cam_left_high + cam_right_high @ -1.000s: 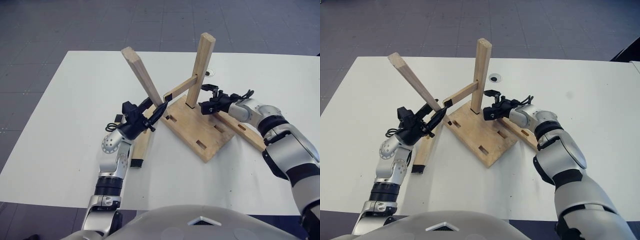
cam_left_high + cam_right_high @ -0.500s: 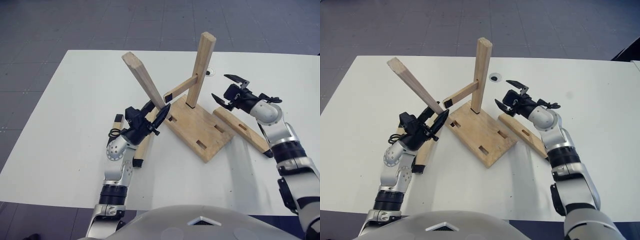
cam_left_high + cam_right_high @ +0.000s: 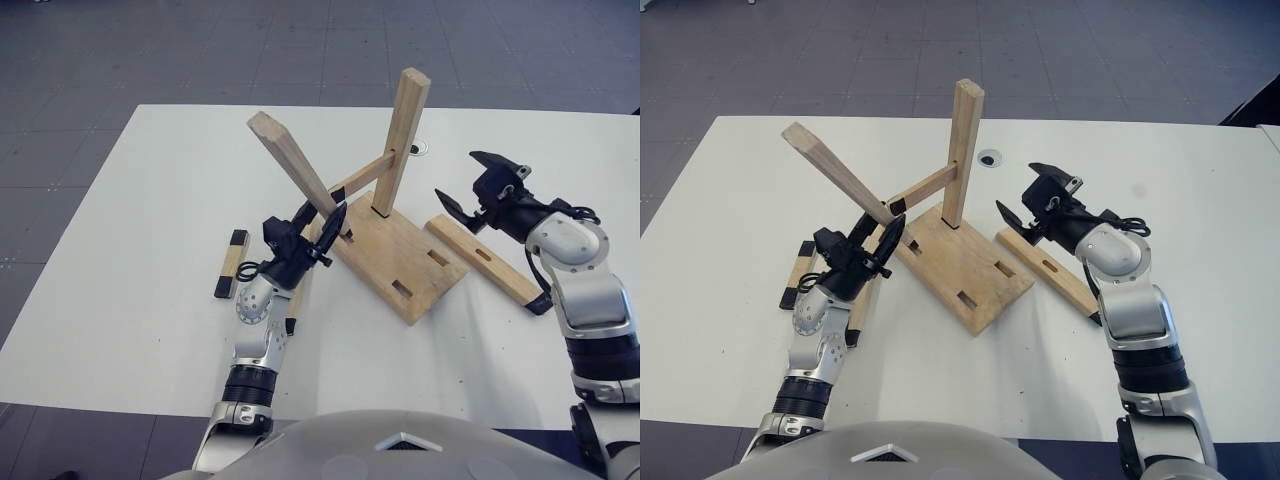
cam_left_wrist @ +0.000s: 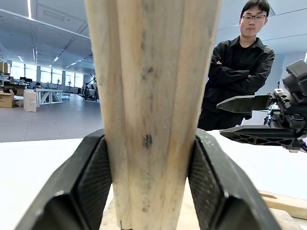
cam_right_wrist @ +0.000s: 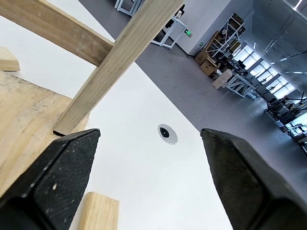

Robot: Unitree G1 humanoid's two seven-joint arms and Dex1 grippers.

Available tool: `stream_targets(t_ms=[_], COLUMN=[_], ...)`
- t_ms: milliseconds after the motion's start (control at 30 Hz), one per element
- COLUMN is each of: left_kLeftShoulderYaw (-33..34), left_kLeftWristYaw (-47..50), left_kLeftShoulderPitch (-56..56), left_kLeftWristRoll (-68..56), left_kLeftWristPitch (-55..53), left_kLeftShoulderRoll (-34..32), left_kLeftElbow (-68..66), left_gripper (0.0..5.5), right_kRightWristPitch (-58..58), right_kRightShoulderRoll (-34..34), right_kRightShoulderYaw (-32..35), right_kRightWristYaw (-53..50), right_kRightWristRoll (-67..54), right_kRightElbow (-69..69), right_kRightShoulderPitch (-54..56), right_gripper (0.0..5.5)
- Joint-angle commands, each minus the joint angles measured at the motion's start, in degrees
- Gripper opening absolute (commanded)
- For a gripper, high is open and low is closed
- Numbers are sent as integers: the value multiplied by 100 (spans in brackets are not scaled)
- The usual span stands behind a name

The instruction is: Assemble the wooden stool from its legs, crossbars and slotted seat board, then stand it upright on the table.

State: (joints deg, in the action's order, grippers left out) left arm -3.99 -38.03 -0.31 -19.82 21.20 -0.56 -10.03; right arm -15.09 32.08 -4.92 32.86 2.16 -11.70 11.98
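Stool leg (image 3: 288, 158), tilted, clamped near its lower end in left gripper (image 3: 320, 218); crossbar (image 3: 362, 177) runs from it to upright leg (image 3: 400, 140) standing on slotted seat board (image 3: 405, 258), mid-table (image 3: 150, 190). Right gripper (image 3: 472, 185) spread wide, above loose leg (image 3: 490, 263).

You won't find any words or numbers you can read here, and the little green sign (image 5: 187, 32) far off behind is too small to make out.

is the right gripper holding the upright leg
No, the right gripper is open and apart from the upright leg, holding nothing.
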Motion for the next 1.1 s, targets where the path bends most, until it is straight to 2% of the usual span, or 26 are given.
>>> stream_targets(t_ms=[33, 467, 567, 667, 900, 1100], left_kLeftShoulderYaw=[-56, -132, -150, -88, -34, 19], left_kLeftWristYaw=[18, -99, -26, 24, 138, 5], left_kLeftShoulderPitch=[-154, -550, -631, -608, -543, -537], left_kLeftWristRoll=[256, 375, 510, 594, 612, 279], left_kLeftWristPitch=[-166, -177, -72, 134, 160, -201], left_kLeftShoulderRoll=[-212, -331, -379, -428, -467, -459], left_kLeftElbow=[-226, -634, -565, -503, -564, -470], left_gripper=[211, 211, 211, 211, 211, 211], right_kRightWristPitch=[-99, -67, -125, 270, 2122, 3167], right_kRightShoulderRoll=[115, 122, 295, 160, -816, -1345], right_kRightShoulderYaw=[-18, -6, -356, -628, -1015, -1191], right_kRightWristYaw=[88, 75, 233, 222, 6, -48], right_kRightWristRoll=[60, 99, 448, 711, 970, 1266], right_kRightElbow=[59, 84, 412, 1483, 5306, 7696], right_kRightShoulderPitch=[63, 29, 122, 758, 2800, 3521], right_gripper=[387, 387, 387, 387, 387, 387])
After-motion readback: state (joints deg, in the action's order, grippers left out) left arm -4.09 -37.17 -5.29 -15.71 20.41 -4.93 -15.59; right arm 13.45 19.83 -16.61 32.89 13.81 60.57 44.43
